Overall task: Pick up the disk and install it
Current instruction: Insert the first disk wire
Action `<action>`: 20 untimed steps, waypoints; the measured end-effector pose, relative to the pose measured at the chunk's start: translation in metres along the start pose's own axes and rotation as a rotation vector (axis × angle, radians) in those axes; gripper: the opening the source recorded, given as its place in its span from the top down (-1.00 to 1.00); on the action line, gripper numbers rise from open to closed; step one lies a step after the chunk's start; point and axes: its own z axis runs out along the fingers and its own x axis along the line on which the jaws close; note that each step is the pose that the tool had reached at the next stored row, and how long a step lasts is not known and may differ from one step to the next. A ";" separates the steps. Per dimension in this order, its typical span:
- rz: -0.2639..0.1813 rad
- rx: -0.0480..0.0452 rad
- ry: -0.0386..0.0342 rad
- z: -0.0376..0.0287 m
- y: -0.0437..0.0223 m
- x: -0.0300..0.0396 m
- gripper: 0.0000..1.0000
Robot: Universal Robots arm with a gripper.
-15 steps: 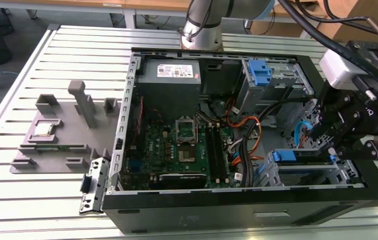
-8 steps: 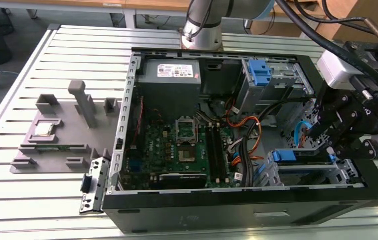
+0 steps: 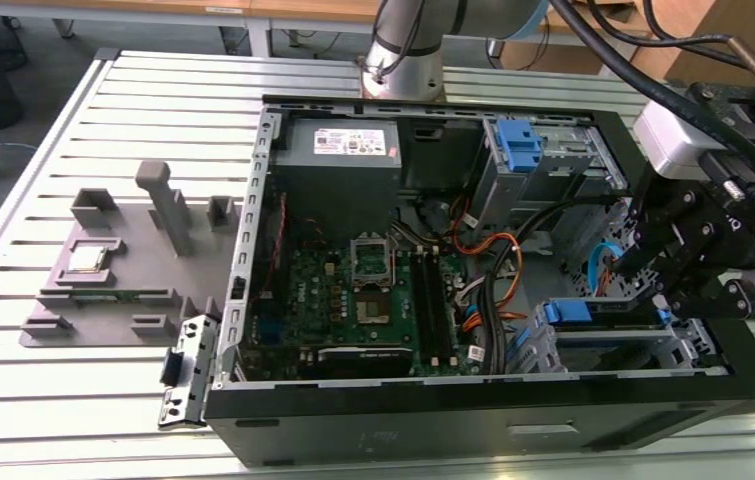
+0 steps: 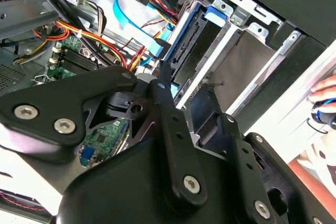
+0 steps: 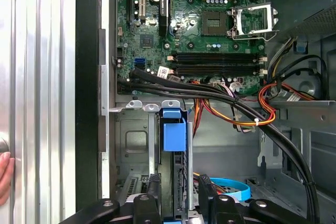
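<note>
Black tool (image 5: 178,190), jaws apart, astride the flat silver-grey disk (image 3: 577,313) with blue plastic carrier, standing in the metal bay (image 3: 692,348), lower right of the exterior view; I judge square, even pressing best.

Exterior view looks down on the computer case (image 3: 484,425); both close wrist views share the disk (image 5: 174,132) (image 4: 191,40).

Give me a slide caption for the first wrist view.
Open gripper straddles the disk standing edge-on in the cage, motherboard beyond.
</note>
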 end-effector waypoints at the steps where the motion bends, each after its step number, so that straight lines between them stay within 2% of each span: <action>1: 0.000 0.0000 -0.0001 -0.0003 0.0000 0.0000 0.15; 7: 0.000 0.0000 -0.0002 -0.0066 0.0001 -0.0004 0.15; 10: 0.000 0.0000 -0.0001 -0.0066 0.0002 -0.0018 0.15; 16: 0.000 0.0002 -0.0021 -0.0051 0.0004 -0.0111 0.15; 20: 0.000 0.0001 -0.0026 -0.0033 0.0002 -0.0139 0.15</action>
